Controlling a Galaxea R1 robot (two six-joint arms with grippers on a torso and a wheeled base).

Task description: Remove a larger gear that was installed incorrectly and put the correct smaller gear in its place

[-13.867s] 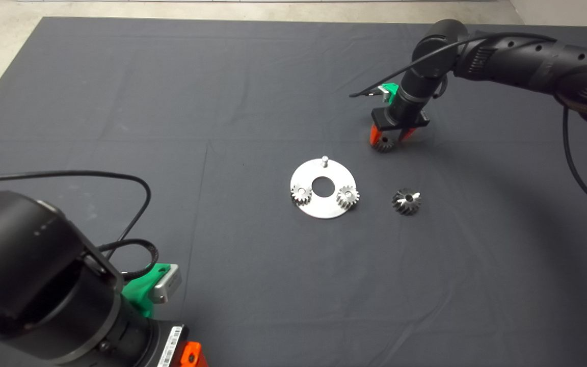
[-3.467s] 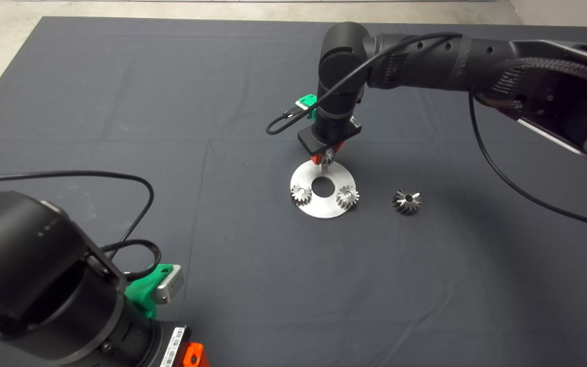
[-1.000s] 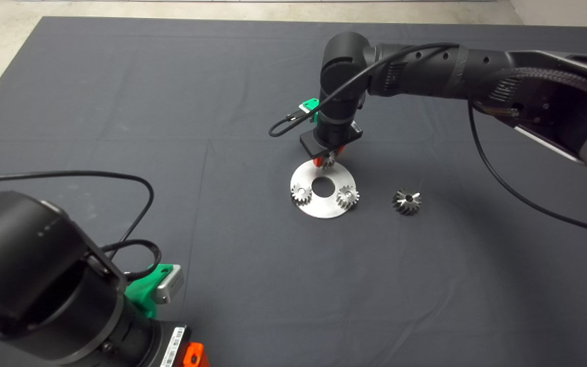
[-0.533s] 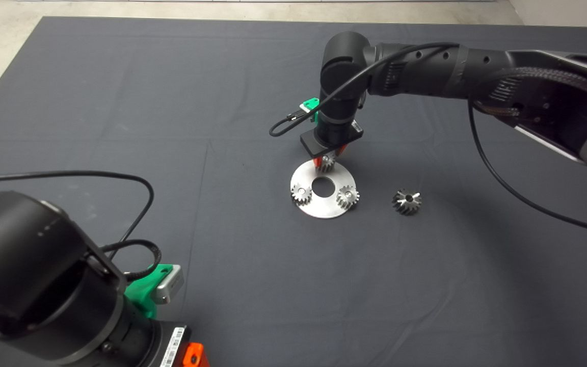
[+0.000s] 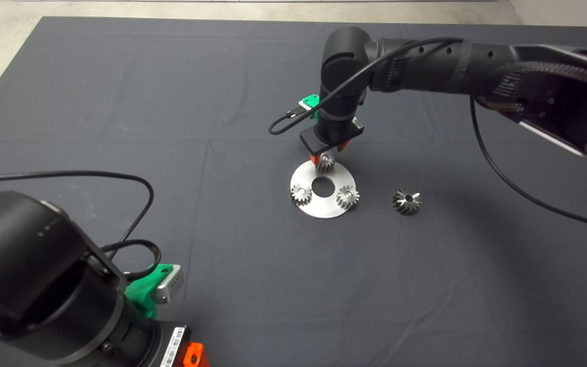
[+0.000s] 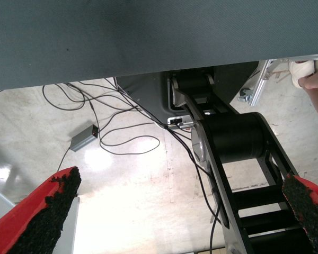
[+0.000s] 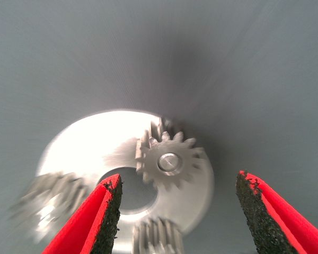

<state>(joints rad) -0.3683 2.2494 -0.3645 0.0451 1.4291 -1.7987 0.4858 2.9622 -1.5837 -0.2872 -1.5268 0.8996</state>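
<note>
The round steel plate (image 5: 324, 207) lies mid-mat. A smaller gear (image 5: 326, 162) sits on the plate's far pin; the pin's end shows in its centre hole in the right wrist view (image 7: 169, 161). My right gripper (image 5: 328, 152) hangs just above this gear, open and empty, its fingers (image 7: 103, 214) apart on either side of it. Two more small gears (image 5: 301, 193) (image 5: 347, 195) sit on the plate. The larger gear (image 5: 406, 201), with a star-cut top, lies on the mat to the right of the plate. My left gripper (image 6: 180, 180) is parked at the lower left, open.
The right arm (image 5: 426, 66) reaches in over the mat's far right. A black cable (image 5: 135, 204) loops from the left arm. The left wrist view shows the floor beyond the mat with cables (image 6: 122, 140), a robot base and part of a person's leg (image 6: 315, 79).
My right gripper carried the smaller gear from the far right to the plate's pin. In the last half second it opened and rose a little, leaving the gear on the pin.
</note>
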